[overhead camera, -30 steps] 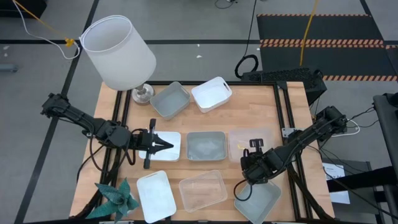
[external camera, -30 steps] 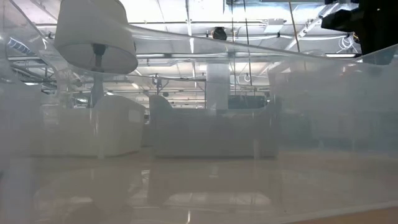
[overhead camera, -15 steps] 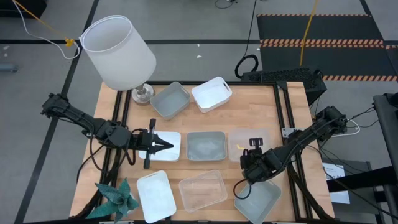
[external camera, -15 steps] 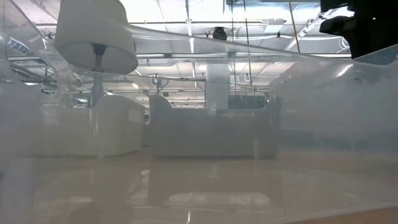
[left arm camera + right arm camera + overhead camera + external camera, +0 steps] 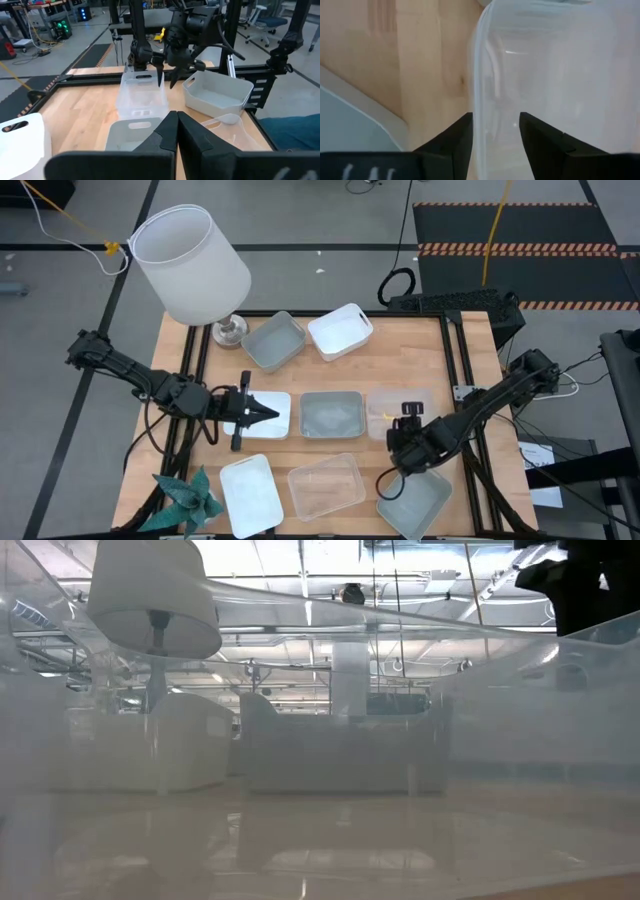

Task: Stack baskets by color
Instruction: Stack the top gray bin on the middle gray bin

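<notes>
Landmark: take the lamp (image 5: 192, 265) at the table's far left corner as your reference; its white shade tilts over the edge
Right gripper (image 5: 495, 131): you have it at the table's opposite side from the lamp, on the near half, over the rim of a clear basket (image 5: 400, 409); its fingers (image 5: 454, 135) stand apart with the basket's wall below them, not clamped
Left gripper (image 5: 268, 413): below the lamp toward the near edge, fingers together, nothing held, its tip over a white basket (image 5: 268, 416)
Grey-blue baskets: one (image 5: 273, 341) just beside the lamp's base, one (image 5: 332, 414) mid-table between the two grippers, one (image 5: 417, 499) at the near corner farthest from the lamp
Other white baskets: one (image 5: 340, 330) along the far edge past the grey-blue one, one (image 5: 250, 494) at the near edge
Clear basket at near edge (image 5: 326, 483): lies beside that white one
</notes>
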`<state>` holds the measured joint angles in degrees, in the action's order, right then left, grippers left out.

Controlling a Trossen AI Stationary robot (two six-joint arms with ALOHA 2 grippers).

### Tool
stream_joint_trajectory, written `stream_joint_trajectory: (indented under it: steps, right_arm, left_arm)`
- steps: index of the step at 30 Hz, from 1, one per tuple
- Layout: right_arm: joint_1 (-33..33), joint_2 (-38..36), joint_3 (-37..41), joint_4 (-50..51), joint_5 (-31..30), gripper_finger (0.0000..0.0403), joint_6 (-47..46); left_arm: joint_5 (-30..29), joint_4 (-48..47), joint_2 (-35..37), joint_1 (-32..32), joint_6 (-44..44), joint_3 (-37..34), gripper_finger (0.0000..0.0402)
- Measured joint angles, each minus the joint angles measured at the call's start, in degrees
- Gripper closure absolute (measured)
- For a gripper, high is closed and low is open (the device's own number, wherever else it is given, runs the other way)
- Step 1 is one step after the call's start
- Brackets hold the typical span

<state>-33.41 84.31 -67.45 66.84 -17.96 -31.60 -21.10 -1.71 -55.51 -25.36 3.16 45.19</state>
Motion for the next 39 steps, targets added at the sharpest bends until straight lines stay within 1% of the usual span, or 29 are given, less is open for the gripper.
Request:
stream_joint_trajectory:
  steps: [4, 8, 12, 15, 16, 22, 24, 26, 28, 30, 34, 37, 39]
  right_arm:
    - [0.0, -2.2, 0.0, -0.8, -0.2, 0.0247, -2.5]
    - [-0.5, -4.9, 0.0, -0.8, -3.0, 0.0254, -4.9]
    - [-1.9, -8.2, -0.1, -0.9, -10.2, 0.0258, -5.4]
    - [-3.1, -10.5, -0.1, -1.1, -18.1, 0.0259, -4.1]
    - [-3.3, -11.3, -0.1, -1.4, -19.8, 0.0259, -3.3]
    - [-4.1, -14.8, 0.4, -1.8, -26.3, 0.0259, -3.1]
    - [-4.3, -15.8, 1.9, -2.5, -28.1, 0.0259, -2.7]
    - [-4.2, -16.7, 4.0, -3.7, -28.5, 0.0259, -2.2]
    - [-4.2, -17.6, 6.1, -4.4, -28.5, 0.0259, -1.7]
    - [-4.2, -18.6, 8.1, -4.9, -28.5, 0.0259, -0.7]
    - [-4.1, -20.3, 11.0, -6.3, -29.3, 0.0259, 1.1]
    - [-4.1, -21.7, 12.2, -6.9, -31.4, 0.0259, 1.5]
    - [-4.1, -22.5, 12.6, -7.1, -31.5, 0.0259, 1.5]
  left_arm:
    - [0.0, 2.6, -0.9, 0.0, -0.1, 0.0, 0.0392]
    - [0.0, 5.4, -2.9, 0.1, -1.7, 0.0, 0.0392]
    - [0.0, 6.9, -4.8, 1.2, -3.3, 0.0, 0.0392]
    - [0.0, 7.2, -5.2, 2.9, -2.5, 0.0, 0.0392]
    - [0.0, 7.0, -5.3, 3.5, -2.0, 0.0, 0.0392]
    - [0.0, 5.8, -5.3, 6.7, -0.2, 0.0, 0.0392]
    - [0.0, 5.5, -5.3, 7.9, -0.1, 0.0, 0.0392]
    - [0.0, 5.0, -5.3, 9.5, -0.2, 0.0, 0.0392]
    - [0.0, 2.9, -5.3, 11.6, 0.5, 0.9, 0.0392]
    - [0.0, -1.2, -5.7, 13.8, 2.0, 3.4, 0.0392]
    - [0.0, -10.7, -10.0, 17.4, 2.5, 10.1, 0.0392]
    - [0.3, -16.5, -15.1, 20.0, 2.0, 16.6, 0.0391]
    - [0.5, -23.0, -18.4, 21.7, 2.6, 20.6, 0.0391]
